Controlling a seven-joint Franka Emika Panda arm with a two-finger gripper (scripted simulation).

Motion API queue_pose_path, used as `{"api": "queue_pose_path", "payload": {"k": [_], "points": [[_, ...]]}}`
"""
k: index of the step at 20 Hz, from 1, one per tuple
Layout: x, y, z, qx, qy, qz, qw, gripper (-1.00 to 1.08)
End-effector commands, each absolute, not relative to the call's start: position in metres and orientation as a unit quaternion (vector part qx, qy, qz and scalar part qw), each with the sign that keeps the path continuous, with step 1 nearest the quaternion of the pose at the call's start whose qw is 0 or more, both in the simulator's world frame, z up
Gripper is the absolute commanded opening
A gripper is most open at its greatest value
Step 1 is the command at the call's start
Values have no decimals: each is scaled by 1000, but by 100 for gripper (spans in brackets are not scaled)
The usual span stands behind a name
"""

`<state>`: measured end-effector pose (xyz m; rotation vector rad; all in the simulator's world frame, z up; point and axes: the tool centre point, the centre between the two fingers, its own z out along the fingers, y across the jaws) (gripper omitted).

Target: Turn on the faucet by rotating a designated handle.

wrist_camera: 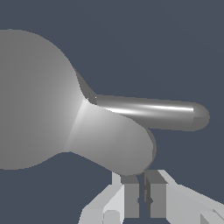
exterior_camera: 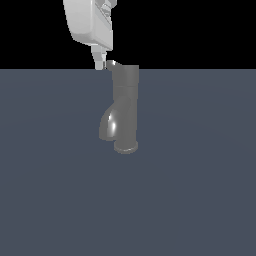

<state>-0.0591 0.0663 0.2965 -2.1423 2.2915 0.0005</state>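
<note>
The faucet (exterior_camera: 125,107) is a glossy grey tap standing upright on its round base flange, with its thick spout (exterior_camera: 108,125) curving down toward the exterior view's left. Its handle (exterior_camera: 111,64) is a short broad lever sticking out from the top cap, and only its bright tip shows in the exterior view. From above, the wrist view shows the round cap (wrist_camera: 30,100), the handle (wrist_camera: 153,111) as a short broad tab, and the spout (wrist_camera: 116,142) as a long bar below it. My gripper (exterior_camera: 99,62) (wrist_camera: 142,199) hangs shut and holding nothing just beside the handle's tip, on the exterior view's left.
The faucet stands alone on a flat dark blue-grey floor (exterior_camera: 200,190). The white hand of the arm (exterior_camera: 89,22) comes down from the top of the exterior view.
</note>
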Motion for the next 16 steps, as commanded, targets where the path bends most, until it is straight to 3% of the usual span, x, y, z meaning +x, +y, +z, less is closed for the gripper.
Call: {"api": "queue_pose_path", "payload": {"k": [1,6,7,16], "points": [[-63,28,297,-665,747,0,0,-100],[-71,6,297,-663,749,0,0,-100],[-71,40,297,-683,730,0,1,-100],[-55,-14,297,-672,741,0,0,-100]]}}
